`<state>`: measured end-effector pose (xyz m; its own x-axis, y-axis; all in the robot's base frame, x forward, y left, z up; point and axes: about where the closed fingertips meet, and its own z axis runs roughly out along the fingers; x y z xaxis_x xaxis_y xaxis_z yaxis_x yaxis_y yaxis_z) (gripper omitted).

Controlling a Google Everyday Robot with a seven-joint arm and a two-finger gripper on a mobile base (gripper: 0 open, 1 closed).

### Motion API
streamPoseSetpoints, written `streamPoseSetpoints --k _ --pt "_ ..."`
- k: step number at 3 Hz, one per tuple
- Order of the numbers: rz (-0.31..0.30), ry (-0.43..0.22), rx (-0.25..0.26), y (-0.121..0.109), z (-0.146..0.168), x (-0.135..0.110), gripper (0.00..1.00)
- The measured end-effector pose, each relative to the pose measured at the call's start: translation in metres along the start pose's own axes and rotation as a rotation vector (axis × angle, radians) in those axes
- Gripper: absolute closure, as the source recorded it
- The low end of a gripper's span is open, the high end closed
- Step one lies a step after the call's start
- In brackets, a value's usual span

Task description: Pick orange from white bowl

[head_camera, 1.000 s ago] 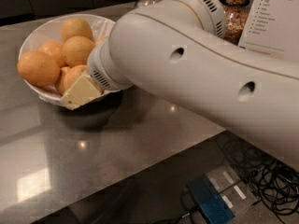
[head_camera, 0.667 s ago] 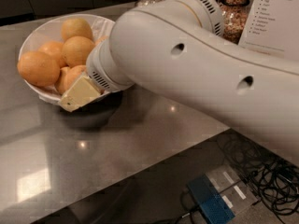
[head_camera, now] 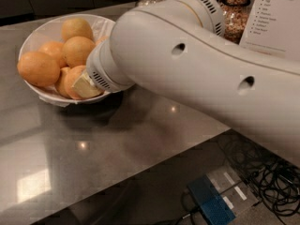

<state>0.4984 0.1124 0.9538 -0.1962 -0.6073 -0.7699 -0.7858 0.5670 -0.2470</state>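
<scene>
The white bowl [head_camera: 35, 36] with paper lining stands on the grey counter at the upper left and holds several oranges [head_camera: 77, 49]. My big white arm reaches in from the right and fills much of the view. My gripper [head_camera: 84, 84] is at the bowl's near right side, down among the oranges, with one cream-coloured finger [head_camera: 88, 84] lying against the orange [head_camera: 71, 78] at the front edge. The rest of the gripper is hidden behind the arm's wrist.
The grey counter [head_camera: 93, 144] has its front edge running diagonally at the lower right. Glass jars [head_camera: 234, 13] and a white printed sign [head_camera: 276, 18] stand at the back right. Below the counter are a blue box [head_camera: 211, 203] and tangled cables [head_camera: 272, 182] on the floor.
The arm has hardly moved, but the gripper is closing; the finger has moved in from the bowl's rim against the front orange.
</scene>
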Motion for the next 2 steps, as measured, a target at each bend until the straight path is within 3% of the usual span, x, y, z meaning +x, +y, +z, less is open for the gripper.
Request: streamPoseSetpoints --k 1,2 --pt "0.0 0.0 0.0 0.0 0.0 0.0 0.66" --pt "0.0 0.0 0.0 0.0 0.0 -0.0001 0.62"
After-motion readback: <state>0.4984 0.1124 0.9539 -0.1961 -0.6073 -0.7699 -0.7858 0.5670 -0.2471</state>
